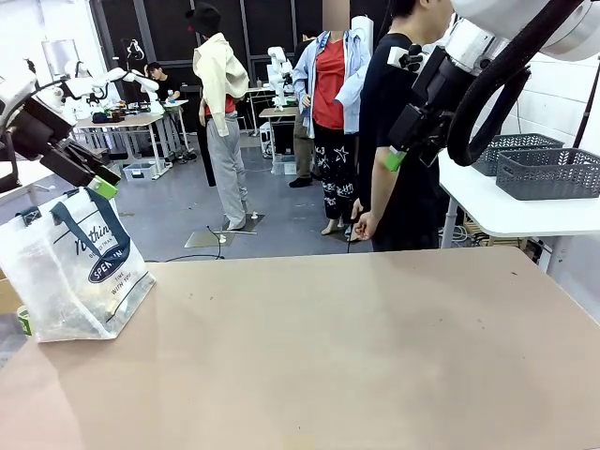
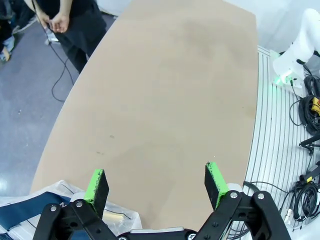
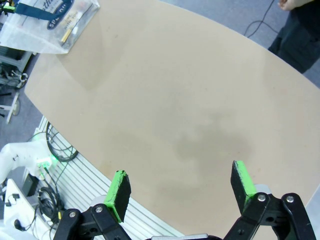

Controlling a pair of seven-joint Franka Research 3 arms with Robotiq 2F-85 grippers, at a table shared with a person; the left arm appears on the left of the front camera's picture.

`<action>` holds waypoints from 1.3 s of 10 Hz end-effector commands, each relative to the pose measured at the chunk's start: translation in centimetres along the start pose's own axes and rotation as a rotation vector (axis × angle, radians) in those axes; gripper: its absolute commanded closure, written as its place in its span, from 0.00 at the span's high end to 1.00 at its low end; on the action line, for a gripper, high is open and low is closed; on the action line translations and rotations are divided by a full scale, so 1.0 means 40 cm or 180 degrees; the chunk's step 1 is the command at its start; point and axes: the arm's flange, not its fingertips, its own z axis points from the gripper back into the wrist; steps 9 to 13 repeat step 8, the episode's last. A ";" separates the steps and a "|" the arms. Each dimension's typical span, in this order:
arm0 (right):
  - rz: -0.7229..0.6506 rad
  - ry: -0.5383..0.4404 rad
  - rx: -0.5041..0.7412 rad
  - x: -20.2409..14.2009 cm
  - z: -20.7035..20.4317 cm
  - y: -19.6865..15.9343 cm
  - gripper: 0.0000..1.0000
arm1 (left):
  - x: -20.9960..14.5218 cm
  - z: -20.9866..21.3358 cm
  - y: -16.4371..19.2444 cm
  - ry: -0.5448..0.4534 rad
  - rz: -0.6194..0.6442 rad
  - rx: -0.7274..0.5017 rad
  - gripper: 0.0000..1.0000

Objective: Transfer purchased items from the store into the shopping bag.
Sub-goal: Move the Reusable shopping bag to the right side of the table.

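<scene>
**Bag at the left table edge, both pincers raised and empty**

We note the shopping bag (image 1: 75,272) standing at the table's (image 1: 356,356) left edge: translucent white plastic, crinkled, navy strap handles, a dark blue oval logo with printed lettering. Something pale and slim shows through its wall. Our left gripper (image 2: 156,182) hangs just above the bag, jaws spread wide, nothing between them. Our right gripper (image 3: 181,187) hangs high over bare tabletop, equally wide and empty. A person (image 1: 403,131) stands at the far side.

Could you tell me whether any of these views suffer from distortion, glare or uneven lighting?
Both wrist views bend the table edge into a curve; the right wrist view shows soft dark shadow patches on it; the front view is sharp, with light glare on the shopping bag.
</scene>
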 end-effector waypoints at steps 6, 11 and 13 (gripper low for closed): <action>-0.0003 0.0040 -0.0023 -0.008 -0.001 0.001 1.00 | 0.001 0.004 0.004 -0.0006 -0.0002 0.0026 1.00; -0.0003 0.0040 -0.0023 -0.008 -0.001 0.001 1.00 | 0.001 0.004 0.004 -0.0006 -0.0002 0.0026 1.00; -0.0003 0.0040 -0.0023 -0.008 -0.001 0.001 1.00 | 0.001 0.004 0.004 -0.0006 -0.0002 0.0026 1.00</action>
